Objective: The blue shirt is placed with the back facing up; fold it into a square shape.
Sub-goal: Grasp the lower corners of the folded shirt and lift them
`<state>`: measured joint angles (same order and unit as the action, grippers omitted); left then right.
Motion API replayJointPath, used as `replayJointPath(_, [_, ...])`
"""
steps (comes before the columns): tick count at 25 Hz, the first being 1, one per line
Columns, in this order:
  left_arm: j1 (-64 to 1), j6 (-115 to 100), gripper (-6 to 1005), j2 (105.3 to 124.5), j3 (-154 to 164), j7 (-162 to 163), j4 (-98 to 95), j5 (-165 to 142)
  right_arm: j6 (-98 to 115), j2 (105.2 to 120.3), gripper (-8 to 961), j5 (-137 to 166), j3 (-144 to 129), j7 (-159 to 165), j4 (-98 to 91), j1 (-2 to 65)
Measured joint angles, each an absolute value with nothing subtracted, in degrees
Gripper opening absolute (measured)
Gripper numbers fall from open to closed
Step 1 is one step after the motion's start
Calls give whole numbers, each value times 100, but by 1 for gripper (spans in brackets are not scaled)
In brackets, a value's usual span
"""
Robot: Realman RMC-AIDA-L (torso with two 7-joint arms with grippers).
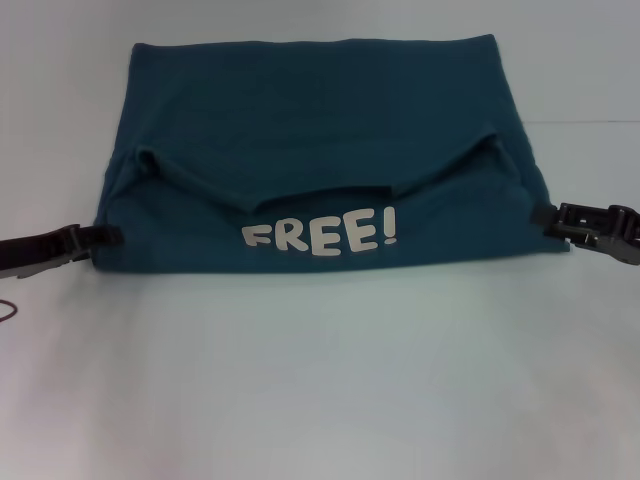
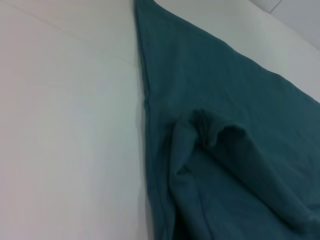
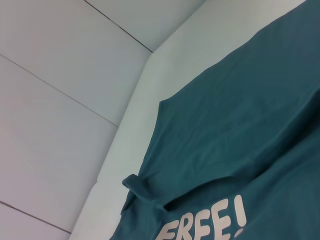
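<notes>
Blue shirt (image 1: 320, 130) is lying on the white surface (image 1: 320, 380), folded to a wide band, white "FREE!" lettering (image 1: 320, 235) showing. I'm at its near corners, left claw (image 1: 108, 237) and right claw (image 1: 545, 215) each part open. I'm judging both should move level so the edges line up.

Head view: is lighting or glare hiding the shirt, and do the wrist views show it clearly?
Head view: even light, no glare, the blue shirt and its FREE! print readable, left gripper and right gripper at its near corners. Left wrist view: folds softly shaded. Right wrist view: print legible.
</notes>
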<state>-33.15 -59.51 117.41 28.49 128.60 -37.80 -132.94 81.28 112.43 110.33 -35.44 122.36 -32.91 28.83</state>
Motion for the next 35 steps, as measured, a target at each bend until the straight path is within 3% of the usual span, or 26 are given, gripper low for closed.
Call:
replayJointPath(16, [-3514, -5698, 615, 11815, 3134, 12907, -3597, -13232, 8122, 11250, 529, 11029, -3524, 12230, -3278, 2879])
replayJointPath(22, [-3467, -5764, 442, 11823, 3137, 12899, -3677, -13256, 8127, 11241, 538, 11052, -3529, 12278, -3278, 2902])
replayJointPath(27, [-3453, -5866, 204, 11819, 3140, 12848, -3722, -13252, 8131, 11183, 554, 11212, -3601, 12443, -3302, 2952])
replayJointPath(32, [-3515, -6106, 29, 11776, 3153, 12870, -3836, -13220, 8054, 10924, 570, 11996, -3609, 12973, -3343, 3291])
replayJointPath(34, [-3556, -6171, 29, 11771, 3156, 12885, -3892, -13218, 7801, 10784, 576, 12539, -3612, 13365, -3475, 3552])
replayJointPath(35, [-3570, -6180, 30, 11769, 3156, 12888, -3899, -13217, 7801, 10784, 579, 12539, -3612, 13365, -3475, 3552])
